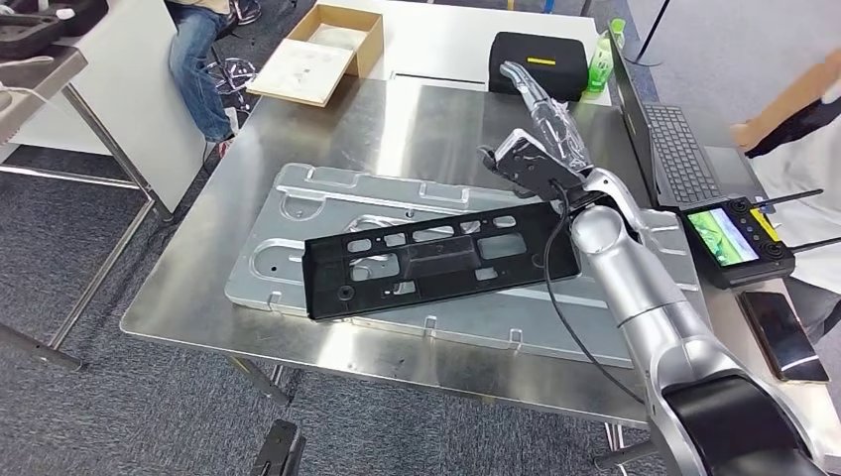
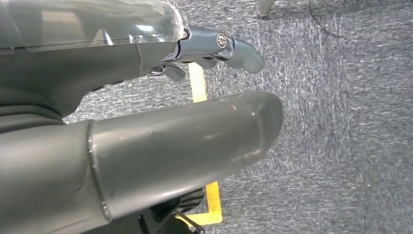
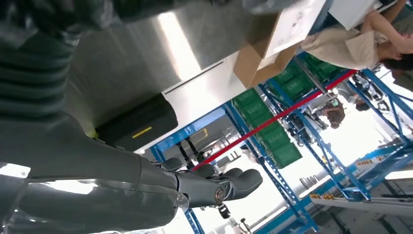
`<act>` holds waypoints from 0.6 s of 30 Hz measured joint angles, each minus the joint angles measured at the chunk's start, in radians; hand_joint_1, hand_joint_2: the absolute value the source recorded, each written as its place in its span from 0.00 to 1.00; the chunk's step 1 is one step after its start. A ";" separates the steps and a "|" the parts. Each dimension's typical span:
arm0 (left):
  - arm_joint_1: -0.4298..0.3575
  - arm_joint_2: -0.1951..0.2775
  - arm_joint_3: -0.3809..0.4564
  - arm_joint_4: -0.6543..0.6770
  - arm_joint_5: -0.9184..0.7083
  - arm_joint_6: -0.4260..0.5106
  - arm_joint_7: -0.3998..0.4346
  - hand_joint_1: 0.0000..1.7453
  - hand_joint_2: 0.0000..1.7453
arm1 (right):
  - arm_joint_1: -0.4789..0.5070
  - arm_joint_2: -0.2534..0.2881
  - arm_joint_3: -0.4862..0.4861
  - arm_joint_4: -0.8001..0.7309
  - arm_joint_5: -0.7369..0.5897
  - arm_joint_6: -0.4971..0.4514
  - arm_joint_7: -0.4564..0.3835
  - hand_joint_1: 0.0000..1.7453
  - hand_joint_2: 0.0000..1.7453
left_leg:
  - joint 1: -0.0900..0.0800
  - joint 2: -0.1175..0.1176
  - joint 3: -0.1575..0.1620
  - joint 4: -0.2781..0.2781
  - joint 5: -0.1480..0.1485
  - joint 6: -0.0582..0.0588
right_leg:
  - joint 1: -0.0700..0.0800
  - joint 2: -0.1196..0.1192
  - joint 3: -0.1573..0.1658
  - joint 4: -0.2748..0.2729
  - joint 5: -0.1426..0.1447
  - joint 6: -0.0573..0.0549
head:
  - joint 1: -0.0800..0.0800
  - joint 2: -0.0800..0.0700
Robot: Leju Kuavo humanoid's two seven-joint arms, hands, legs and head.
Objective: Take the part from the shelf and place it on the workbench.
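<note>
Head view: brushed steel table [image 1: 298, 342] on grey carpet carries a stamped silver metal panel [image 1: 298, 198]; long black plastic perforated part [image 1: 436, 260] lies across it, near edge bare. Right hand [image 1: 540, 104] extended over far side, fingers apart, holding nothing. Left wrist view: left hand [image 2: 146, 122] empty above carpet, fingers apart. Right wrist view: blue racking beyond.

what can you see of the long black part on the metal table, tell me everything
The black part is a long, flat rectangular frame that looks like moulded plastic. It is pierced by many rectangular cut-outs, with a raised solid block near its middle and small round holes towards its near end. It lies flat and slanted on the ribbed silver metal plate, which sits on the steel workbench. Its far end passes under the robot's right arm; the right hand is raised beyond it, holding nothing.
</note>
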 joint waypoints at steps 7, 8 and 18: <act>-0.005 0.000 0.000 0.000 0.001 -0.008 0.002 0.00 0.00 | 0.024 -0.010 0.004 -0.062 0.022 -0.043 -0.008 0.00 0.00 | -0.006 0.000 -0.011 0.029 -0.025 -0.031 | 0.003 0.000 0.078 -0.161 0.049 -0.031 | 0.000 0.000; -0.005 0.001 0.000 0.000 0.002 -0.008 0.001 0.00 0.00 | 0.025 -0.011 0.004 -0.068 0.027 -0.045 -0.009 0.00 0.00 | -0.005 0.000 -0.022 0.055 -0.043 -0.036 | 0.000 -0.002 0.078 -0.163 0.051 -0.037 | -0.001 0.000; -0.009 0.010 0.012 0.000 0.020 0.004 -0.013 0.00 0.00 | 0.000 0.010 0.024 -0.066 0.075 -0.068 -0.021 0.00 0.00 | -0.012 0.046 -0.022 0.038 -0.010 -0.028 | 0.007 -0.048 0.086 -0.163 0.044 -0.039 | -0.001 0.000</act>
